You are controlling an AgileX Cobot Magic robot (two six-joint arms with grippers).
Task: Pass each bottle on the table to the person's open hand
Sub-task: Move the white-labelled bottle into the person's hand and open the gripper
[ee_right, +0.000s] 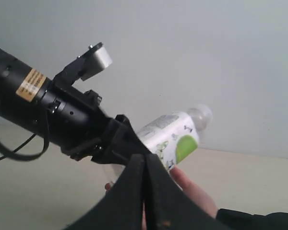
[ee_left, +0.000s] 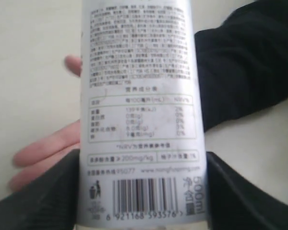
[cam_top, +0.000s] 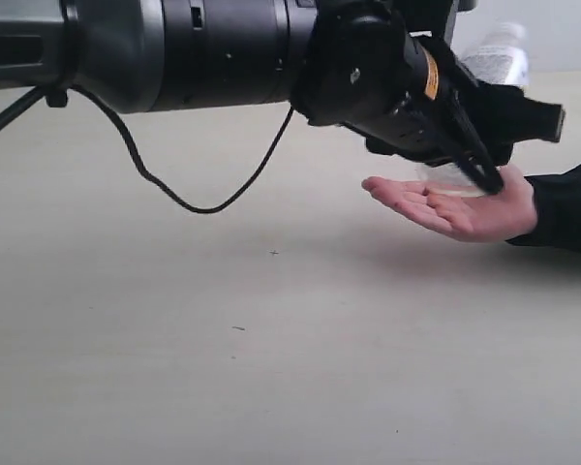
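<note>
Bottle (ee_right: 175,136) with a white-and-green label is clamped between the left gripper's (ee_left: 141,201) fingers at the right, tilted over the person's open hand (cam_top: 455,208) above the table (cam_top: 223,339). The gripper hides its base, so contact with the palm is unclear. The right gripper (ee_right: 145,187) is pressed together, empty.

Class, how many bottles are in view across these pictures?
1. The bottle is clamped in the left gripper, over the person's open hand. Others may be hidden behind the arm.
</note>
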